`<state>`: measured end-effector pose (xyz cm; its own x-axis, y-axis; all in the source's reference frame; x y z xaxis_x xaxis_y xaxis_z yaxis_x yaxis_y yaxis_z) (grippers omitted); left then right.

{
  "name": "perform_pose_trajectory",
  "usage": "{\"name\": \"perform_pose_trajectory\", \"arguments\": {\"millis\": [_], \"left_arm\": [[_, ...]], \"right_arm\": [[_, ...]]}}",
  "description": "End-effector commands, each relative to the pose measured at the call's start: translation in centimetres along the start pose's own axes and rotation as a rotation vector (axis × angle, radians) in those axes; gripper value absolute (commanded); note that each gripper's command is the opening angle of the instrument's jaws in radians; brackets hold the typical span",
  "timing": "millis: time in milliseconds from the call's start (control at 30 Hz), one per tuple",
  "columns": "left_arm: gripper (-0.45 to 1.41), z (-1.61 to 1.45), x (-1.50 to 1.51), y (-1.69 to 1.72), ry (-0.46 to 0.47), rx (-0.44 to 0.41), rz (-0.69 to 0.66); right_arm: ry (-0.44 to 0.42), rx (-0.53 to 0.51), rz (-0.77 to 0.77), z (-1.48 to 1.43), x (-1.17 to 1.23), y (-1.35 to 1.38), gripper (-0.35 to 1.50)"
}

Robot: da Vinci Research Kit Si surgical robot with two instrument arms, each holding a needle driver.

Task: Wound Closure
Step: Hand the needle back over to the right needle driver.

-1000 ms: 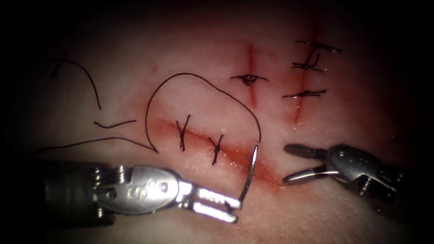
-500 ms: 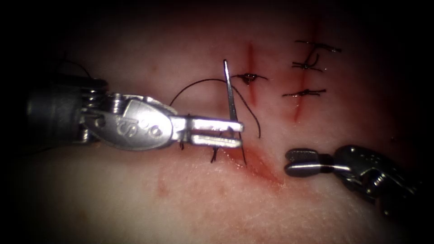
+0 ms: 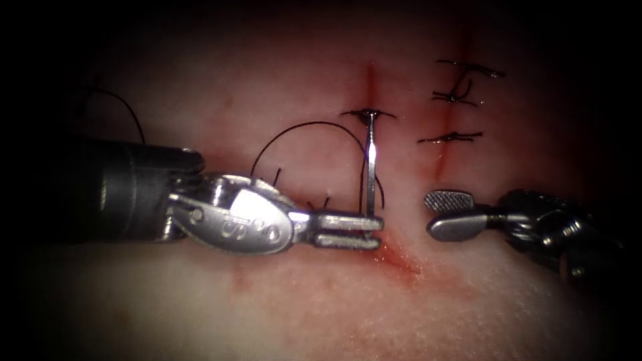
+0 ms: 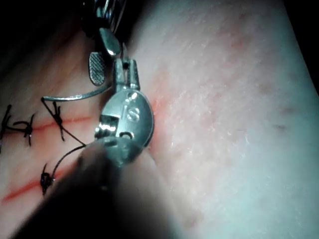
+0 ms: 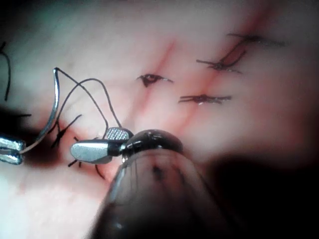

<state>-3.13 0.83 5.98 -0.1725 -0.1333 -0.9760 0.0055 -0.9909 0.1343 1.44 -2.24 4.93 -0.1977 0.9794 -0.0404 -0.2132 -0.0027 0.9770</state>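
My left tool (image 3: 379,232) reaches in from the left across the long cut (image 3: 401,259), its jaws shut on the curved needle (image 3: 370,167) near one end. The needle stands upright, free of the tissue (image 3: 334,314), over the cut's right part. Dark thread (image 3: 307,125) leaves the needle's far end and arcs back toward the stitches (image 3: 275,176) in the cut. My right tool (image 3: 430,215) waits just right of the needle, jaws open and holding nothing. The left wrist view has the left tool (image 4: 124,62) and needle (image 4: 75,97). The right wrist view has the right tool (image 5: 91,142) and needle (image 5: 52,107).
Two short upright cuts lie behind. The nearer one (image 3: 370,80) carries one stitch (image 3: 368,115), right behind the needle's upper end. The farther one (image 3: 441,160) carries three stitches (image 3: 451,138). A loose strand of thread (image 3: 127,110) curls at far left.
The left tool has carried the needle up from below the cut to over it, then slightly right, turning the needle upright. The right tool has rolled and its jaws have drawn closer together.
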Motion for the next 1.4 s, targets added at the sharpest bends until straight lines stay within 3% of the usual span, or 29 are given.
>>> {"name": "perform_pose_trajectory", "arguments": {"millis": [33,267,467,900,1267,1400], "left_arm": [[-0.45,0.09,-0.08,0.08,-0.006,-0.003,0.019],[-0.45,0.18,-0.18,0.36,-0.063,0.018,0.1],[-0.45,0.22,-0.18,0.48,-0.094,0.029,0.124],[-0.45,0.21,-0.15,0.48,-0.094,0.028,0.134],[-0.45,0.25,-0.14,0.47,-0.092,0.029,0.134],[-0.45,0.27,-0.14,0.48,-0.092,0.029,0.14]], "right_arm": [[0.003,0.002,0.014,0.15,0.07,-0.04,1.33],[-0.007,-0.015,0.146,0.3,0.07,-0.08,1.38],[-0.013,-0.039,0.154,0.45,-0.01,-0.05,1.41],[-0.04,-0.109,0.133,0.71,-0.17,0.07,1.48],[-0.034,-0.115,0.138,0.83,-0.13,0.05,1.48],[-0.039,-0.101,0.137,0.85,-0.14,0.06,1.4]]}}
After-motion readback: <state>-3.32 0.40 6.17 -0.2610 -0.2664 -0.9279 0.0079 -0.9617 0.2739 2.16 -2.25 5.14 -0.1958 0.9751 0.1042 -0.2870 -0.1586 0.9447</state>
